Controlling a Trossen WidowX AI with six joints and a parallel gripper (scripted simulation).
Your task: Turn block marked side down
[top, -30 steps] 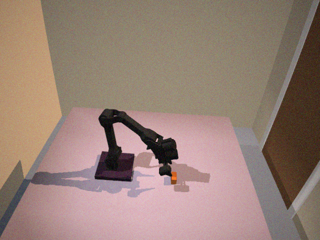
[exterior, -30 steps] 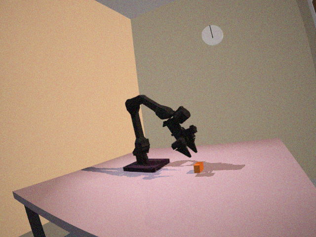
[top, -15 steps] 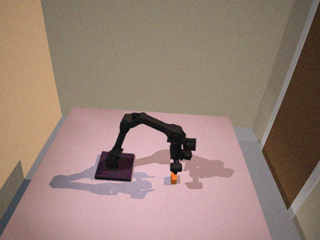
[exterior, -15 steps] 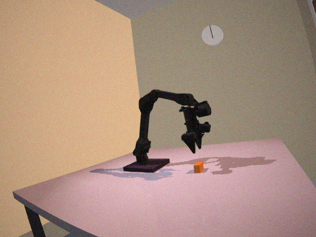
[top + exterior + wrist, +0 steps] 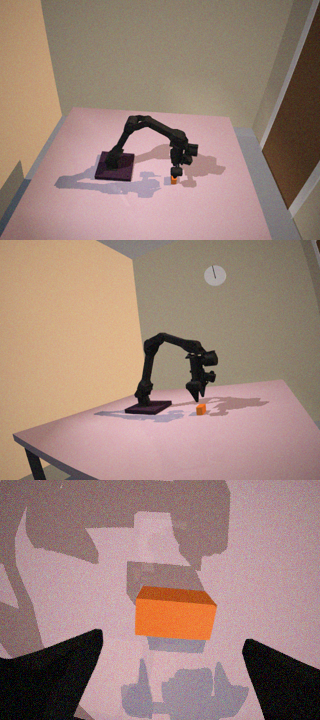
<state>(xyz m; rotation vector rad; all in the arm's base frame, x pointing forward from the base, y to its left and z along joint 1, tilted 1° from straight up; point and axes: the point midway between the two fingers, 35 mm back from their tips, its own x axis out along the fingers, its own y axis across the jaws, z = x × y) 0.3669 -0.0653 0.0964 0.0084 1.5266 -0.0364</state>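
Top view: No writing or label is readable on any surface. The arm (image 5: pixel 155 129) rises from a dark base plate (image 5: pixel 115 166) on the pink table (image 5: pixel 129 211), arches over and points the gripper (image 5: pixel 176 171) straight down. The orange block (image 5: pixel 173 180) rests on the table just right of the plate. The gripper covers the block's far part, so the vertical gap between them cannot be told here.

Exterior view: This side view shows the gap. The gripper (image 5: pixel 197 395) hangs above the block (image 5: pixel 201 409), clear of it, with its tips pointing down. The block lies flat on the table (image 5: pixel 180 446), near the right edge of the plate (image 5: pixel 148 407). A round wall clock (image 5: pixel 215 275) with one dark hand appears only here; it carries no numerals. No mark is visible on the block's near faces.

Wrist view: The block (image 5: pixel 175 614) lies on the table (image 5: pixel 280 540), centred between the two dark fingers but farther out than their tips. The fingers stand wide apart and hold nothing. The block's top and near side are plain orange, with no visible marking. Grey and brown shadows lie around it.
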